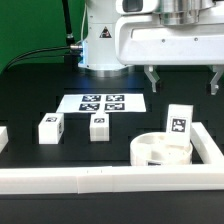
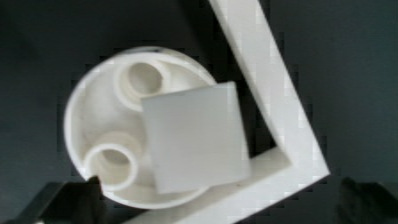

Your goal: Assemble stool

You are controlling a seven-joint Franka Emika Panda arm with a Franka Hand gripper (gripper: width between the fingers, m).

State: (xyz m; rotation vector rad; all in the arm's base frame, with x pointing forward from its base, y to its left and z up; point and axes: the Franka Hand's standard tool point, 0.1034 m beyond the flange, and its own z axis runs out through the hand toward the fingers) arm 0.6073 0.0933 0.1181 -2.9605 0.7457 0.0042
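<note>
The round white seat (image 1: pixel 160 150) lies in the corner of the rails at the exterior view's right. One leg block (image 1: pixel 179 122) stands upright at the seat's far edge, tag facing the camera. Two more leg blocks (image 1: pixel 51 127) (image 1: pixel 98 126) stand apart on the black table toward the left. My gripper (image 1: pixel 183 80) hangs well above the seat and the upright block, open, with nothing between its fingers. The wrist view looks down on the seat (image 2: pixel 116 110) with the leg block (image 2: pixel 192 135) over its rim. Whether the block rests on the seat or beside it I cannot tell.
The marker board (image 1: pixel 100 102) lies flat behind the two loose blocks. White border rails run along the front (image 1: pixel 90 180), the right (image 1: pixel 210 145) and the left (image 1: pixel 3 138), and the corner rail (image 2: pixel 267 90) hugs the seat. The robot base (image 1: pixel 100 40) stands at the back.
</note>
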